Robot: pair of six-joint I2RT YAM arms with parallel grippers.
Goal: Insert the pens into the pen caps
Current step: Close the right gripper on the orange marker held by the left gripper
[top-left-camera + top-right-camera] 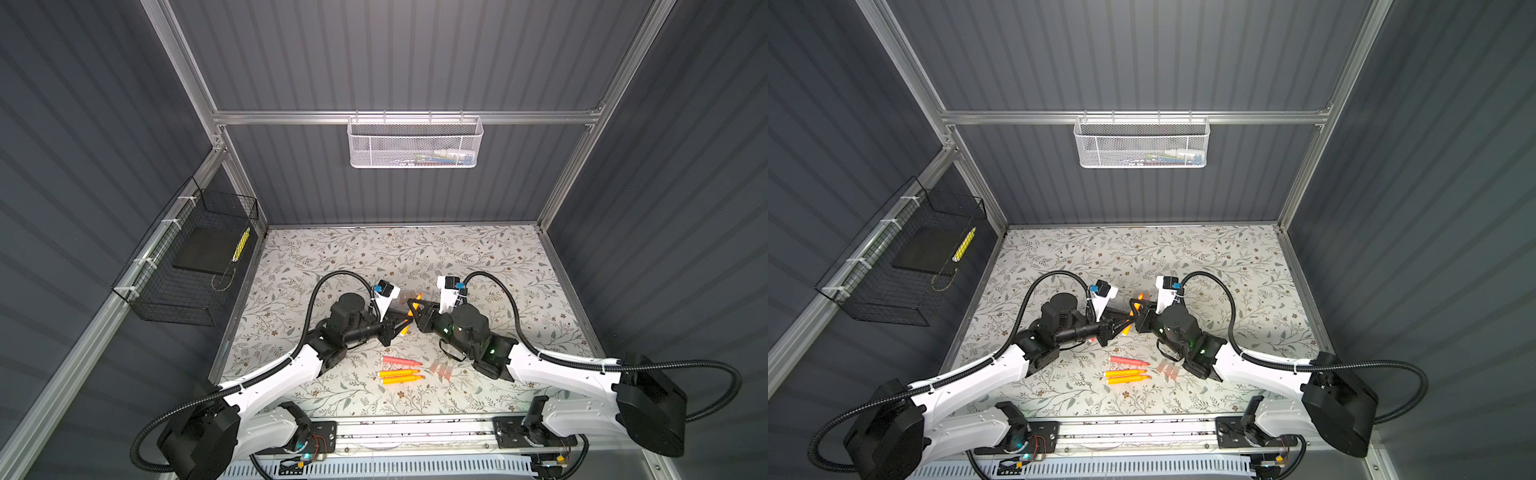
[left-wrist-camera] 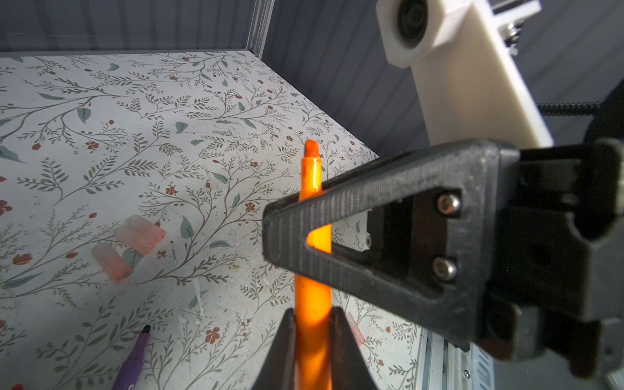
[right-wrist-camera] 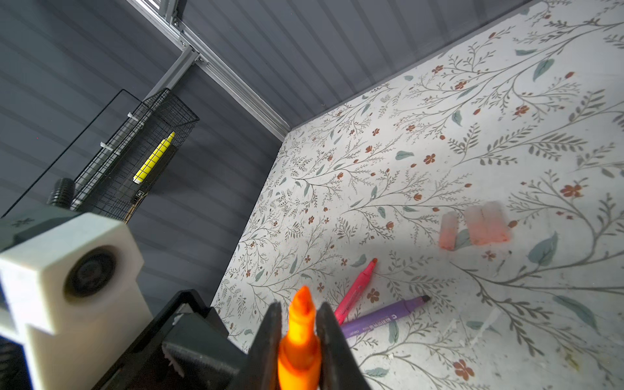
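An orange pen [image 1: 417,300] [image 1: 1139,298] hangs in the air over the middle of the table, and both grippers grip it. My left gripper [image 2: 312,317] [image 1: 400,325] is shut on its barrel. My right gripper [image 3: 299,310] [image 1: 413,311] is shut on it just behind the pointed tip. A pink pen [image 3: 356,290] and a purple pen [image 3: 388,315] lie on the mat below. Beside them lie three translucent pinkish pen caps [image 2: 140,233] [image 3: 486,223]. Nearer the front lie a pink pen [image 1: 401,360], two orange pens [image 1: 401,376] and three more caps [image 1: 441,370].
The floral mat [image 1: 478,257] covers the table. A black wire basket [image 1: 195,266] with a yellow marker hangs on the left wall. A white mesh basket [image 1: 415,143] hangs on the back wall. The left wrist camera mount [image 3: 67,287] stands close to my right gripper.
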